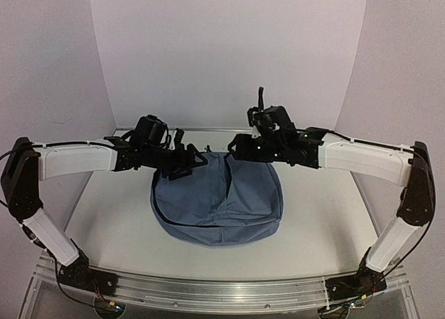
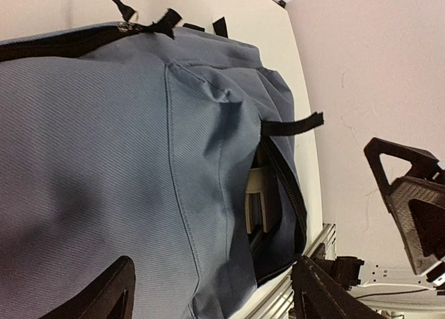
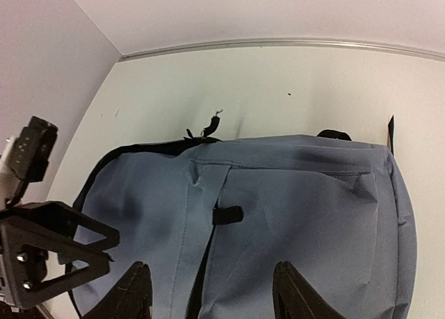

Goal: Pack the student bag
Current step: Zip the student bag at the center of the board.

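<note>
The slate-blue student bag (image 1: 215,201) lies flat in the middle of the table. It fills the left wrist view (image 2: 104,145) and the lower right wrist view (image 3: 306,215). Its middle zip (image 2: 285,187) gapes open, and a beige object (image 2: 263,194) shows inside. A black pull tab (image 3: 228,215) sits at the top of the zip. My left gripper (image 1: 184,159) hovers open and empty over the bag's far left edge (image 2: 215,298). My right gripper (image 1: 236,146) hovers open and empty over the bag's far right edge (image 3: 212,298).
White walls close in the table at the back and both sides. An aluminium rail (image 1: 222,288) runs along the near edge. The two grippers are close together above the bag's far edge; each shows in the other's wrist view.
</note>
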